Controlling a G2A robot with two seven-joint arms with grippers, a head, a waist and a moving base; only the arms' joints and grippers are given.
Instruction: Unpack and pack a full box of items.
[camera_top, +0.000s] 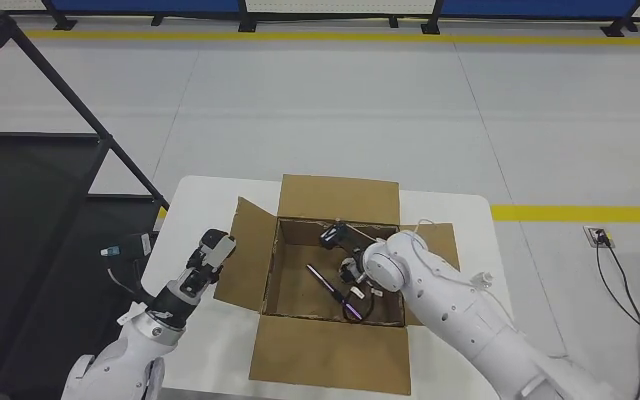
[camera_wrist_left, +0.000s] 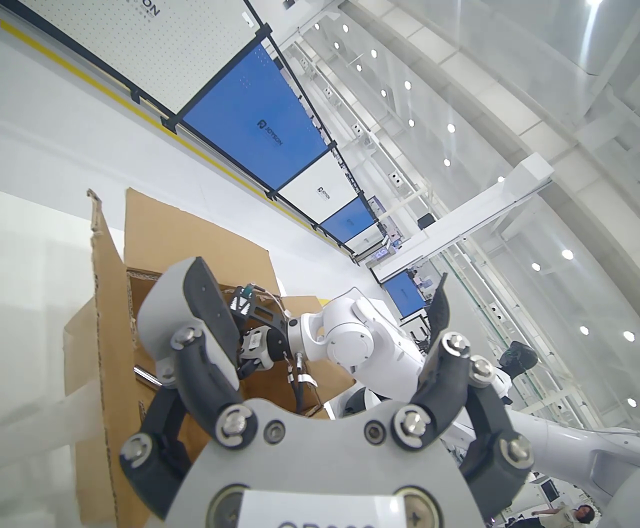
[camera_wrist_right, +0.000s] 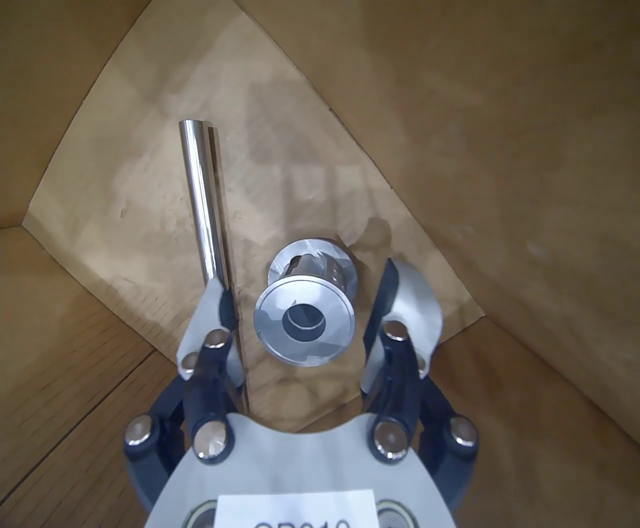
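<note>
Spool (camera_wrist_right: 304, 322) between wide-open, empty jaws of right gripper (camera_wrist_right: 305, 287).
We judge closing could pinch the rod (camera_wrist_right: 200, 200) beside one finger; left gripper (camera_wrist_left: 320, 285) likewise gapes empty.

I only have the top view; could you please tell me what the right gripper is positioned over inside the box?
Observer: A flanged metal spool, sitting between the open fingers of the right gripper; neither finger touches it.
Operator: Is the rod near those fingers?
Observer: Yes, the shiny rod lies on the box floor beside the spool, its near end passing behind one finger.
Operator: And the left gripper?
Observer: The left gripper is open and empty, outside the box beside a side flap.
</note>
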